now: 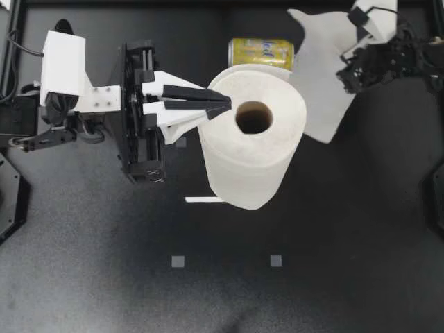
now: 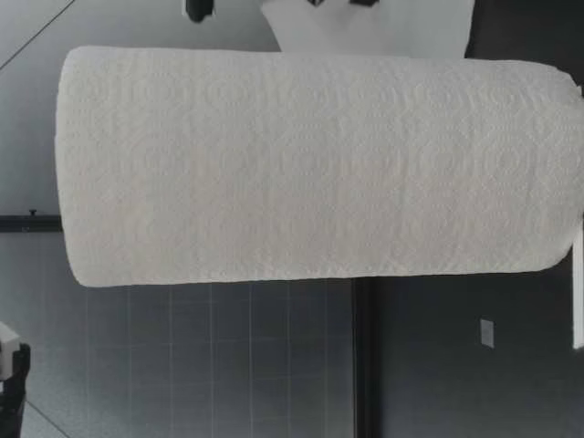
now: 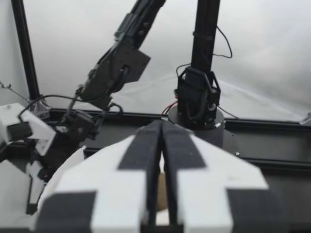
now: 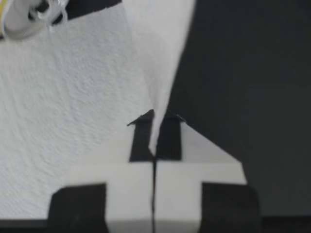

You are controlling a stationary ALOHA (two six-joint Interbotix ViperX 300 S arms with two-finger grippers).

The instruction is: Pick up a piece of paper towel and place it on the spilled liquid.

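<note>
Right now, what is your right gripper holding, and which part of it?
My right gripper holds a paper towel sheet, pinched at its edge between both fingers.

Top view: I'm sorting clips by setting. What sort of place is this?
Likely a robotics lab: black table, my left gripper at a paper towel roll, my right gripper pinching a sheet.
</note>
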